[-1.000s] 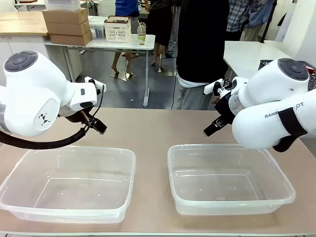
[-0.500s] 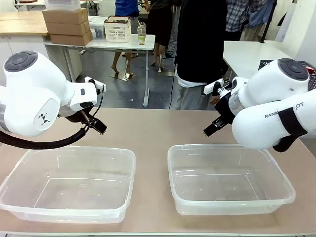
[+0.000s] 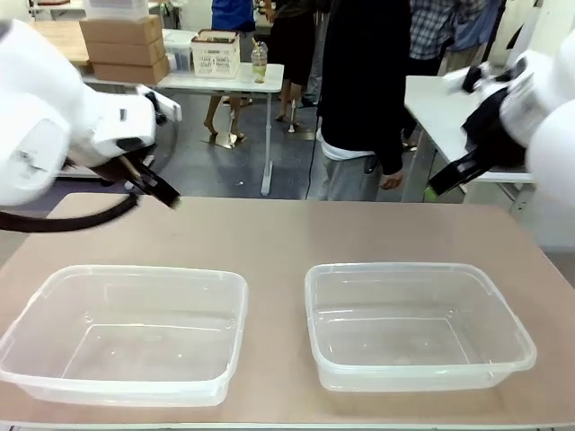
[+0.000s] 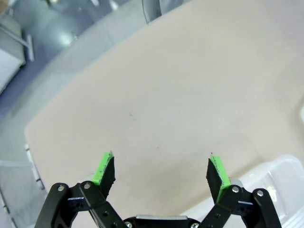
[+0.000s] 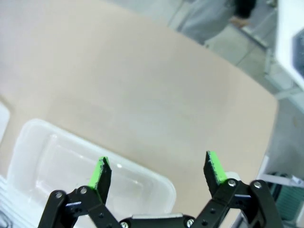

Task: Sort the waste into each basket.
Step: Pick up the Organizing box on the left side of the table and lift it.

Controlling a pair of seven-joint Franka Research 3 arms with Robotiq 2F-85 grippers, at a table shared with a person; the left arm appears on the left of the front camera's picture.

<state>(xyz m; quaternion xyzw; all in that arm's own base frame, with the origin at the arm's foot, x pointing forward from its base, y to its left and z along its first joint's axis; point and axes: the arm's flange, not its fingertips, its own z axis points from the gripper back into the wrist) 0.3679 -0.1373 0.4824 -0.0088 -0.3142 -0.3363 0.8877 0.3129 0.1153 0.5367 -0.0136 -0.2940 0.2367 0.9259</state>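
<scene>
Two clear tubs are set side by side on the near half of the counter (image 3: 287, 229), upright and apart from each other. The left tub (image 3: 144, 272) is placed toward the counter's left side and the right tub (image 3: 400, 267) toward its right side. Bare counter is seen between them and beyond them, up to the far edge.

The left gripper (image 4: 161, 166) is held raised above the far left part of the counter and is blurred in the front view. Its fingers (image 4: 105, 168) are spread wide apart, the green pads bare. Plain counter is seen past them in the left wrist view, and a corner of a clear tub is caught at the lower right.

The right gripper (image 5: 156, 167) is held raised above the right part of the counter, likewise blurred in the front view. Its fingers (image 5: 213, 167) are also spread wide, the pads bare. In the right wrist view, a clear tub is seen on the counter below the gripper, partly behind one pad.

A person in a black top (image 3: 364, 81) is seen standing just beyond the counter's far edge, near its middle, with one hand (image 3: 391, 180) hanging down. Farther beyond the counter, cardboard boxes (image 3: 121, 40) and a white slotted basket (image 3: 214, 54) are seen on a white table (image 3: 180, 81).
</scene>
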